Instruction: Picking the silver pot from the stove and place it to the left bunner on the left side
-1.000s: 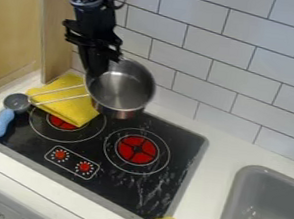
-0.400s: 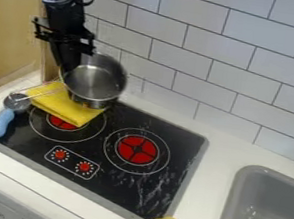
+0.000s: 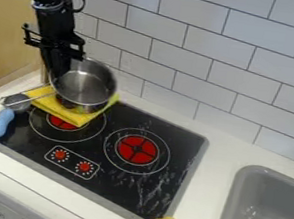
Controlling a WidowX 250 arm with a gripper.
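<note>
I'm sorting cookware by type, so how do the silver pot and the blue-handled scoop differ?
The silver pot is much wider than the small blue-handled scoop. The pot's handle is thin bare wire, while the scoop's is thick and blue. The pincer holds the pot by its rim; the scoop lies at the stove's left corner. Both have a round, metallic bowl.

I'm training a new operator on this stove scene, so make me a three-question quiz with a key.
1. True or false: the black gripper holds the silver pot near its rim.
2. Multiple choice: which thing covers part of the left burner?
A. the sink
B. the yellow cloth
C. a wall tile
3. Fill in the blank: the scoop at the left side of the cooktop has a ____ handle.

Key: 1 true; 2 B; 3 blue.
</note>
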